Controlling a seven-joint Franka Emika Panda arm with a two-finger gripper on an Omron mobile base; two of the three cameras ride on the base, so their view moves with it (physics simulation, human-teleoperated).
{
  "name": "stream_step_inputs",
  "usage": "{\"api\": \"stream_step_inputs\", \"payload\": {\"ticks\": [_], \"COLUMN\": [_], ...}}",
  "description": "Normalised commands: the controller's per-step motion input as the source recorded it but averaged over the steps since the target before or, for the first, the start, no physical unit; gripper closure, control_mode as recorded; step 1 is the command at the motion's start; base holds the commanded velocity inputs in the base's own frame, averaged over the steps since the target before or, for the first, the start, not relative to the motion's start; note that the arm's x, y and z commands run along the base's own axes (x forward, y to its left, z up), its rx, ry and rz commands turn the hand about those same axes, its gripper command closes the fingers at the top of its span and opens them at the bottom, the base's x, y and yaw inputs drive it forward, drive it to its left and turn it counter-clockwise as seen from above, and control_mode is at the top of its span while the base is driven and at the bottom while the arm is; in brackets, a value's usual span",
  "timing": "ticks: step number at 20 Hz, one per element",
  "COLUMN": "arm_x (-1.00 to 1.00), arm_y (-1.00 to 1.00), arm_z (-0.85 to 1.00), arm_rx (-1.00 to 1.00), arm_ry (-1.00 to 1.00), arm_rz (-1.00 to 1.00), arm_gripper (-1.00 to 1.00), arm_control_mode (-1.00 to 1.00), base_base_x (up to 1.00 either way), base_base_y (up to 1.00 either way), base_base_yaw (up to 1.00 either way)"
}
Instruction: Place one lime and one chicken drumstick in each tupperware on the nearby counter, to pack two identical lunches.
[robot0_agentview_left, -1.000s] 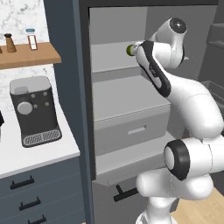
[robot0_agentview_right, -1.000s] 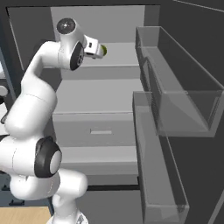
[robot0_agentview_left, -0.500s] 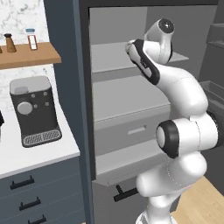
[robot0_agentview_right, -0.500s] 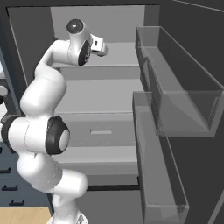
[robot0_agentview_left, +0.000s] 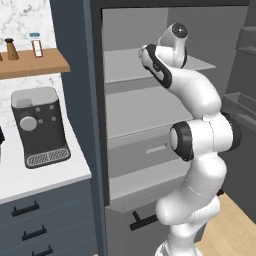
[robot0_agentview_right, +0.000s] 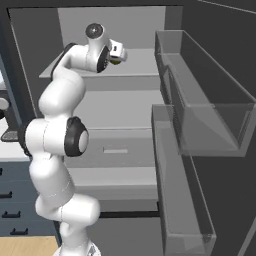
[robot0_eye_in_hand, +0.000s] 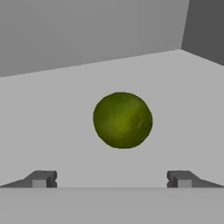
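A glossy green lime (robot0_eye_in_hand: 123, 120) lies on the grey upper shelf of the open fridge. It sits just ahead of my gripper (robot0_eye_in_hand: 111, 179), centred between the two dark fingertips (robot0_eye_in_hand: 41, 178), which stand wide apart and do not touch it. From the right base view the hand (robot0_agentview_right: 120, 52) reaches in over that shelf, with the lime (robot0_agentview_right: 116, 61) showing as a green spot right under it. The white counter (robot0_agentview_left: 35, 175) lies to the left of the fridge. The chicken drumstick and the tupperware are out of view.
A black coffee machine (robot0_agentview_left: 40, 125) stands on the counter under a wooden wall shelf (robot0_agentview_left: 30, 65). Clear door bins (robot0_agentview_right: 210, 115) hang on the open fridge door at the right. Below the upper shelf are another shelf and a drawer (robot0_agentview_right: 115, 150).
The arm has stretched further into the fridge and the hand has turned toward the shelf's back, coming up to the lime. The jaws stayed wide.
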Motion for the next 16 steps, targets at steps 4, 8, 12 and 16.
{"api": "stream_step_inputs", "payload": {"ticks": [4,8,12,16], "arm_x": [0.57,0.46,0.44,0.46], "arm_y": [-0.06,-0.17,-0.15,-0.01], "arm_z": [-0.08,-0.15,-0.14,-0.13], "arm_rx": [0.0,0.0,0.0,0.0], "arm_ry": [0.01,0.01,0.02,0.04], "arm_rz": [0.0,0.0,0.0,0.0], "arm_gripper": [-1.0,-1.0,-1.0,-1.0], "arm_control_mode": [-1.0,-1.0,-1.0,-1.0], "base_base_x": [0.0,0.0,0.0,0.0], "base_base_y": [0.0,0.0,0.0,0.0], "base_base_yaw": [0.0,0.0,0.0,0.0]}}
